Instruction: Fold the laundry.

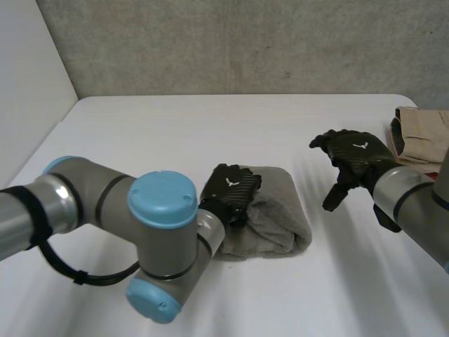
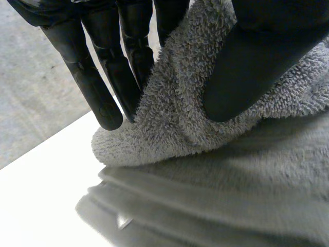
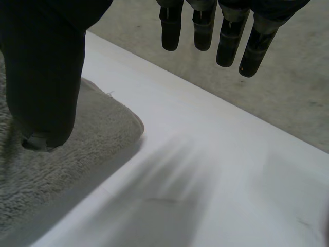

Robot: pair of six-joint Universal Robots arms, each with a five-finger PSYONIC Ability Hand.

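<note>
Head view: grey towel (image 1: pixel 277 217) lies mid table (image 1: pixel 175 133), a folded bundle, long axis apparently near-to-far. Left hand (image 1: pixel 230 191) on its left edge; right hand (image 1: pixel 354 158) hovers apart. Beige cloth (image 1: pixel 421 133) at the right edge.
Left wrist view: fingers (image 2: pixel 97 87) and thumb (image 2: pixel 257 67) pinch a towel fold. Keep the pinch firm, lay the fold square on the layers below.
Right wrist view: right hand spread, empty, by a towel corner; best pin that.

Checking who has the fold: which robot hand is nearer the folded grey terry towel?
Left. The left robot hand pinches a fold of the folded grey terry towel; the right robot hand hangs open over the white table beside it, apart.
</note>
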